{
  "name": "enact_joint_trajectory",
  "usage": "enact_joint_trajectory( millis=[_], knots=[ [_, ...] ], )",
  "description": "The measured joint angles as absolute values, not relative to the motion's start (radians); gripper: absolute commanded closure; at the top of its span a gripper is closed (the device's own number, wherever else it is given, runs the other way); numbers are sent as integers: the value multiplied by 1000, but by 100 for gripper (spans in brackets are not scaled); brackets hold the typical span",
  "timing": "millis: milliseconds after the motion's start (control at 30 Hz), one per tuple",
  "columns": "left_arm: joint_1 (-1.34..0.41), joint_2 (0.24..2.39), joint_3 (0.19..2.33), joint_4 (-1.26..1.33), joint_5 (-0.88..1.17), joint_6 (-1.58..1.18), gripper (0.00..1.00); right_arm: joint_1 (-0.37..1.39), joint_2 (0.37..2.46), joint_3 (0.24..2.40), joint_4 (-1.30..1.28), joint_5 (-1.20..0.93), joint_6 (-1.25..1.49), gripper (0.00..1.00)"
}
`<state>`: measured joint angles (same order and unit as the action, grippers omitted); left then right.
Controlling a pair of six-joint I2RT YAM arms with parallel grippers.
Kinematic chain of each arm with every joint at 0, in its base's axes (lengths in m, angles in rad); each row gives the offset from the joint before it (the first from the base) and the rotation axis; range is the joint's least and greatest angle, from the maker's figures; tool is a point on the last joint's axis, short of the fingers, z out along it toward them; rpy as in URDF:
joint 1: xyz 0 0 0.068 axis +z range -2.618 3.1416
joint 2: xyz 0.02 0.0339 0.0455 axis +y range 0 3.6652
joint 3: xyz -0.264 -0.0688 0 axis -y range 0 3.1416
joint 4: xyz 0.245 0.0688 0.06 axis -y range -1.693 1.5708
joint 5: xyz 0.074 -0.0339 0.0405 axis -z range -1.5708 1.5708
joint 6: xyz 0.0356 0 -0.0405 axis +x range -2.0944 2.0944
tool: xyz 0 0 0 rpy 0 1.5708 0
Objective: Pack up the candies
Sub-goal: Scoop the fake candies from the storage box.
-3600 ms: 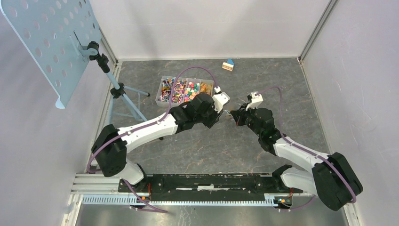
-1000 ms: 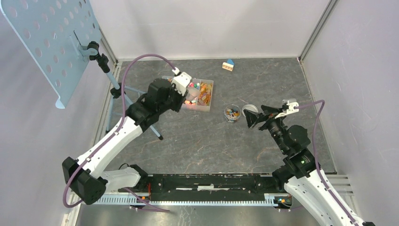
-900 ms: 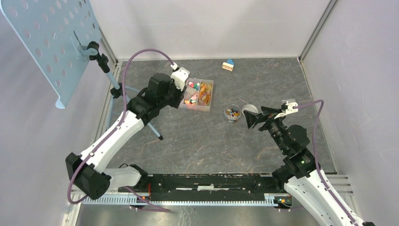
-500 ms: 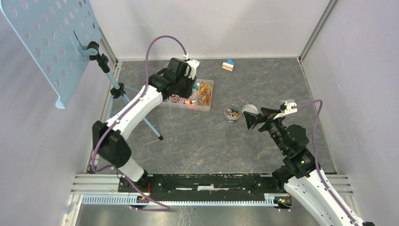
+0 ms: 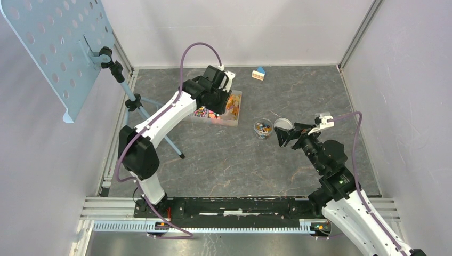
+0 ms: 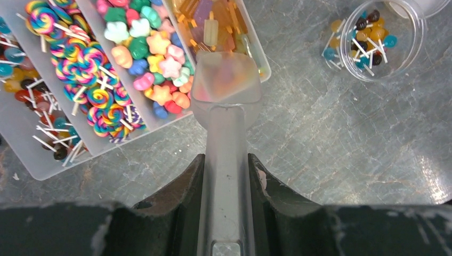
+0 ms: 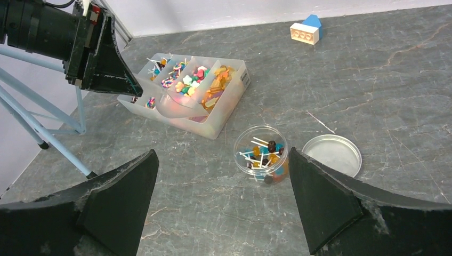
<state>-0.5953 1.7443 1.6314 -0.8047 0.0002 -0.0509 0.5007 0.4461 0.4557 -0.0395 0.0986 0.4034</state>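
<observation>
The candies fill a clear divided tray: swirl lollipops, star and flower shapes, amber pieces. My left gripper is shut on the handle of a translucent scoop. The scoop's bowl hangs over the tray's near-right corner; whether it holds candies I cannot tell. A small round jar holding small lollipops stands right of the tray, with its lid flat on the table beside it. My right gripper is open and hovers just short of the jar.
A blue-roofed toy house sits near the back wall. A tripod stand with a perforated panel occupies the left side. White walls enclose the grey table on three sides.
My left arm has swung from just right of the tray to over its right end, carrying the scoop. My right arm has moved up and to the right, jaws wide.
</observation>
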Motion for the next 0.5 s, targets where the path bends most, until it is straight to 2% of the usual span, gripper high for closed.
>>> enact_joint_trajectory(
  millis=[500],
  knots=[
    [-619, 1850, 1708, -835, -48, -70, 98, 501, 451, 445, -22, 87, 408, 2]
  ],
)
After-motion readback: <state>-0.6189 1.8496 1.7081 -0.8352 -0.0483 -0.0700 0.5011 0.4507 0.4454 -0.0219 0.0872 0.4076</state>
